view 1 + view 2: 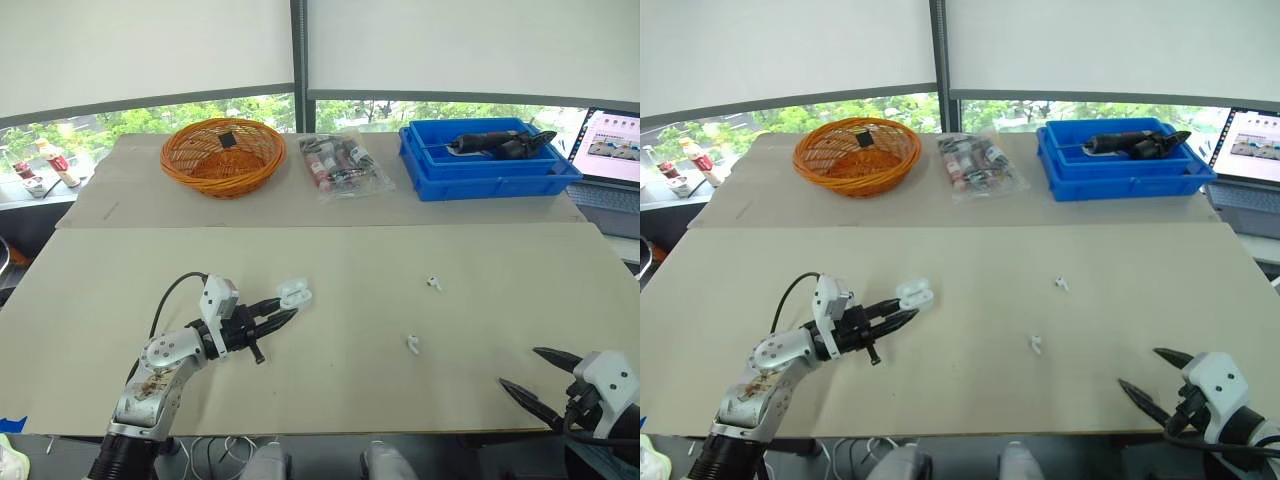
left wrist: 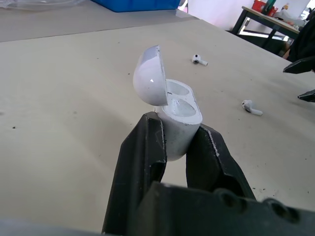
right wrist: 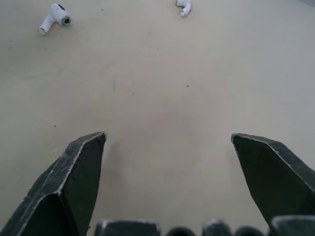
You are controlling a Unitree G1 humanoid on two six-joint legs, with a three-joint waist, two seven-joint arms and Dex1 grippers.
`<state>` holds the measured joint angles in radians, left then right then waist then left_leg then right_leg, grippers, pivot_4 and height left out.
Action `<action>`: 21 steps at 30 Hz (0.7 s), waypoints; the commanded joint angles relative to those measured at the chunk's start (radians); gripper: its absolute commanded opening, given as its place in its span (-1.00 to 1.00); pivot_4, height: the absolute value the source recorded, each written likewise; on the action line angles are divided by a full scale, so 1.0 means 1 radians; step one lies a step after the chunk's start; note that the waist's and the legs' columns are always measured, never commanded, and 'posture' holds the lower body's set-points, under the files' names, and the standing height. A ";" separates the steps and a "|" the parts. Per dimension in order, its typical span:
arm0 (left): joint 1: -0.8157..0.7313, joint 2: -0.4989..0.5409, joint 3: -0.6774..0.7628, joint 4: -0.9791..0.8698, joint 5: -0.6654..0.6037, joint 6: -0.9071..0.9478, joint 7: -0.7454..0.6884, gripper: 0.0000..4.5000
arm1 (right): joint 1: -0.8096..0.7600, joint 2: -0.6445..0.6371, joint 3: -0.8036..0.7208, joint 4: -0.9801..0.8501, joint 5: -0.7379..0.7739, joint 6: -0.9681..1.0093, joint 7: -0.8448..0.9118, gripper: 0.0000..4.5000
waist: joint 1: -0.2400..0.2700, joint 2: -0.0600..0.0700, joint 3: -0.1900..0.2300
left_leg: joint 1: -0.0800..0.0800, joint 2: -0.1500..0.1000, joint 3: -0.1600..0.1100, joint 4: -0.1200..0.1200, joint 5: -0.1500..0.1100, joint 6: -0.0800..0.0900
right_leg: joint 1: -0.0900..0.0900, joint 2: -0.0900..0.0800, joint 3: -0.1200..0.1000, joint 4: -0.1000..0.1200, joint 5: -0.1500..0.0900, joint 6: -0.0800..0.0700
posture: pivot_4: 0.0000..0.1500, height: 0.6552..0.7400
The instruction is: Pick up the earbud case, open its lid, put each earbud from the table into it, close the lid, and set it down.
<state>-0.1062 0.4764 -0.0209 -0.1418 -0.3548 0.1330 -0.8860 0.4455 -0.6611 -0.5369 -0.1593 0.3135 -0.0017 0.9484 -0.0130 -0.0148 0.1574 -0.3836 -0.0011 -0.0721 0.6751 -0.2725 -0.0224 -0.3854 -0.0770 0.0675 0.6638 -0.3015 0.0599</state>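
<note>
Looking down from my head, my left gripper (image 1: 284, 309) pinches the white earbud case (image 1: 295, 293) low over the beige table (image 1: 350, 250), left of centre. Two white earbuds lie loose to its right, the farther earbud (image 1: 434, 283) and the nearer earbud (image 1: 414, 345), both well apart from the case. My right gripper (image 1: 520, 367) hovers at the table's near right edge, fingers spread. My left wrist camera shows the case squeezed between both fingers, its lid (image 2: 149, 76) flipped up and both wells empty. My right wrist camera shows my spread fingers over bare tabletop, with both earbuds lying ahead of them
</note>
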 commanded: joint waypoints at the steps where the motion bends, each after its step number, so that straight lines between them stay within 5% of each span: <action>1: -0.004 0.009 0.009 -0.038 -0.010 -0.006 -0.002 -0.76 | -0.001 -0.028 -0.039 0.006 0.016 -0.023 -0.001 1.00 | 0.002 0.000 0.000 | 0.000 0.000 0.000 0.000 0.000 0.000 | 0.000 0.000 0.000 0.000 0.000 0.000 | 1.00 1.00; 13: 0.000 0.016 0.008 -0.034 -0.008 -0.009 -0.009 -0.76 | 0.014 -0.040 0.078 -0.212 0.020 0.042 -0.017 1.00 | 0.000 0.000 0.000 | 0.000 0.000 0.001 0.000 0.000 0.000 | 0.000 0.000 0.000 0.000 0.000 0.000 | 1.00 1.00; 21: 0.014 0.017 0.002 -0.029 0.003 -0.022 -0.012 -0.76 | -0.085 0.049 0.317 -0.415 -0.105 0.331 -0.286 1.00 | 0.004 0.000 0.000 | -0.001 0.000 -0.004 0.001 0.000 0.000 | -0.001 0.000 0.000 0.001 0.000 0.000 | 1.00 1.00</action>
<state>-0.0979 0.4867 -0.0221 -0.1426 -0.3541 0.1317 -0.8954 0.3660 -0.6232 -0.2391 -0.5225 0.2255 0.2718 0.7161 -0.0092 -0.0145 0.1572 -0.3844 -0.0014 -0.0758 0.6757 -0.2725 -0.0225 -0.3860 -0.0771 0.0670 0.6643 -0.3015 0.0600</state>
